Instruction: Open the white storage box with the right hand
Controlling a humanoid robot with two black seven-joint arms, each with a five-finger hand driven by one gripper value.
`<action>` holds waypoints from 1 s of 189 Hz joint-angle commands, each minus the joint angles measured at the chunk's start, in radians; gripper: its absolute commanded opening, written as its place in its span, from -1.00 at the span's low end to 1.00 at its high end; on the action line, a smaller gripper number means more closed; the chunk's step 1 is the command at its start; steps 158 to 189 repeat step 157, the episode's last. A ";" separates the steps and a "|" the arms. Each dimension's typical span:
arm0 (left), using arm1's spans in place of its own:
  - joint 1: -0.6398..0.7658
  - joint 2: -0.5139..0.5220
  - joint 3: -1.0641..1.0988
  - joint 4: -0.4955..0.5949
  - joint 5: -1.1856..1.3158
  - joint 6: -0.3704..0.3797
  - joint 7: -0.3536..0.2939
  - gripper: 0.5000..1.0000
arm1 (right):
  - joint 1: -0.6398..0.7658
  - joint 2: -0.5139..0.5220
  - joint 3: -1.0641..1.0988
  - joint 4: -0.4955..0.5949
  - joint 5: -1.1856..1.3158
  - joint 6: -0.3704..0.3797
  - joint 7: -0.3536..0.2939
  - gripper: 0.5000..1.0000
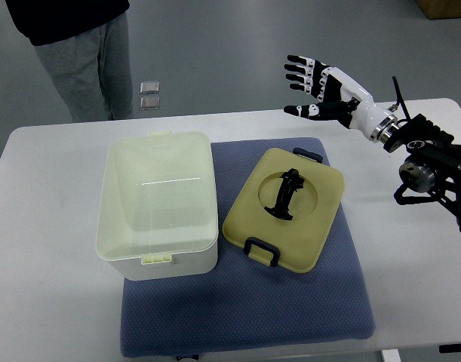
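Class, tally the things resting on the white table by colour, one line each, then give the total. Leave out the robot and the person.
White or cream: 1, the open storage box
Yellowish: 1, the lid lying beside the box, with black handle and clips
Blue-grey: 1, the mat under both
Total: 3
The right hand hangs above the table, holding nothing.

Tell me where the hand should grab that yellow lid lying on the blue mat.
Probably by the black handle in the middle of the lid, coming straight down from above. The lid lies flat with the handle raised in a round recess. The right hand is open, up behind it.
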 commanded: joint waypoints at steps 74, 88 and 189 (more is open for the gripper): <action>0.000 0.000 0.000 0.000 0.000 0.000 -0.001 1.00 | -0.142 0.137 0.108 -0.084 0.370 0.003 0.000 0.71; 0.000 0.000 0.000 0.000 0.000 0.000 0.001 1.00 | -0.142 0.149 0.108 -0.119 0.370 0.002 0.000 0.71; 0.000 0.000 0.000 0.000 0.000 0.000 0.001 1.00 | -0.157 0.163 0.123 -0.168 0.375 -0.013 0.000 0.71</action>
